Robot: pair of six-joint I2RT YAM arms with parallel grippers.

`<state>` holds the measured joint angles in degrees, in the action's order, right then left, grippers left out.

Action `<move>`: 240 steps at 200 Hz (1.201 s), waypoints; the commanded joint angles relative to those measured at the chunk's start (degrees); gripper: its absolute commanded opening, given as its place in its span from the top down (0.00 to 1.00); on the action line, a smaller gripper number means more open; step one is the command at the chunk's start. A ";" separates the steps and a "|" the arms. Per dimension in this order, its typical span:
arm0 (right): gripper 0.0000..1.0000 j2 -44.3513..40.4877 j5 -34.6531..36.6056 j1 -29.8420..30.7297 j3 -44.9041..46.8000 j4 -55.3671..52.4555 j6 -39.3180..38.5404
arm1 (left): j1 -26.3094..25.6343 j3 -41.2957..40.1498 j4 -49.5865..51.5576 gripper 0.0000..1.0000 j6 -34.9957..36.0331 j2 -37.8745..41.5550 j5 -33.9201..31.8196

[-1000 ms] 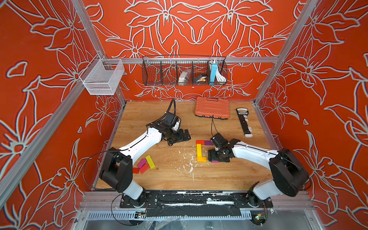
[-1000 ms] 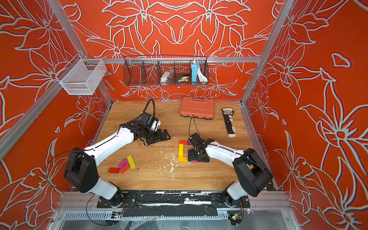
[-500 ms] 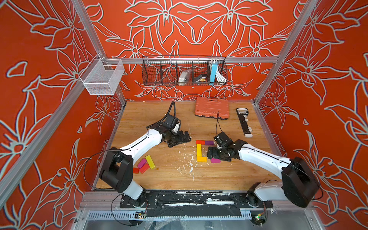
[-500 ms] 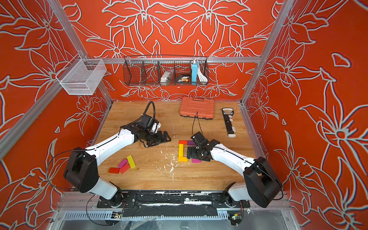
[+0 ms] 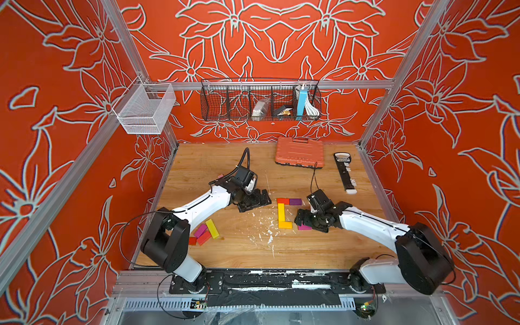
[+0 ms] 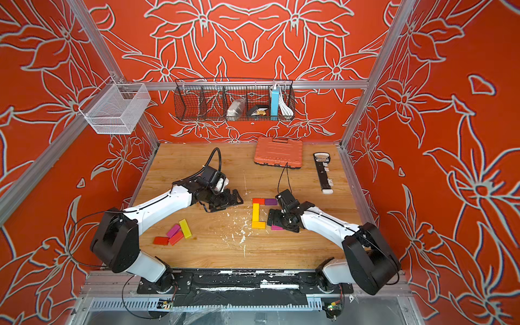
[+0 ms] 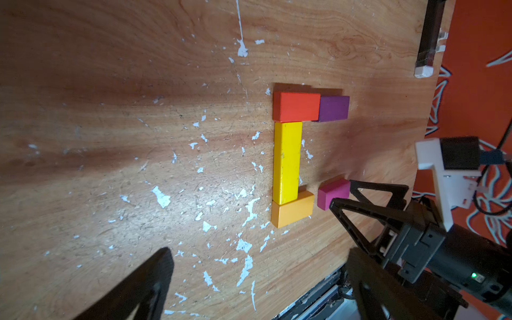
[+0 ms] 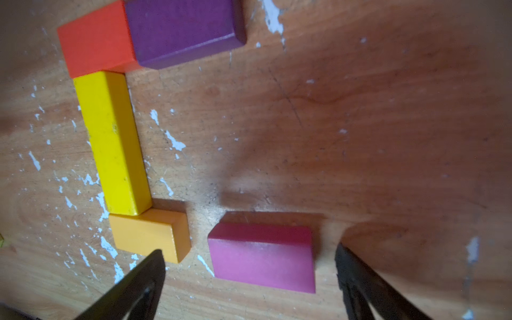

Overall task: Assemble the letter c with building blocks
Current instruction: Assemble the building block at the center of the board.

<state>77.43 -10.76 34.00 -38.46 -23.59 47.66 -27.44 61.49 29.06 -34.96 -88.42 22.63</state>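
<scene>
Building blocks lie in an angular C on the wood table (image 5: 253, 253): a red block (image 5: 283, 201) and a purple block (image 5: 295, 201) along the far side, a yellow bar (image 5: 281, 212) down the left, and an orange block (image 5: 285, 224) at the near corner. A magenta block (image 8: 263, 257) lies flat just right of the orange one, a small gap between them. My right gripper (image 8: 248, 252) is open, its fingers straddling the magenta block without touching it. My left gripper (image 5: 253, 200) is open over bare wood left of the C, holding nothing.
Spare blocks, a yellow (image 5: 212, 228), a magenta (image 5: 200, 230) and two red (image 5: 204, 237), lie at the near left. An orange tool case (image 5: 299, 150) and a black bar tool (image 5: 344, 173) sit at the back right. Wire baskets (image 5: 260, 101) hang on the back wall.
The right gripper's jaws have widened off the magenta block, which stays on the table. The right arm's elbow has swung outward to the right. The left arm has barely moved.
</scene>
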 commanded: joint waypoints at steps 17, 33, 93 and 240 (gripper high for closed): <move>0.03 -0.60 -2.42 -0.60 0.74 2.51 0.90 | -0.43 -0.10 -0.58 0.02 -0.60 1.14 0.07; 0.03 -0.35 -2.85 -0.64 0.67 2.89 0.89 | -0.42 0.10 -0.50 0.02 -0.46 0.90 0.05; 0.04 0.49 -4.18 -0.71 0.75 3.73 0.98 | -0.61 0.38 -0.58 0.02 -0.50 0.49 0.09; 0.04 -1.50 -5.81 -0.69 3.53 4.68 1.87 | -0.90 0.47 -0.58 0.02 -0.54 0.49 -0.04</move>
<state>76.42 -15.64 33.63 -36.21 -19.29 48.69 -27.83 61.49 28.82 -35.24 -88.42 22.61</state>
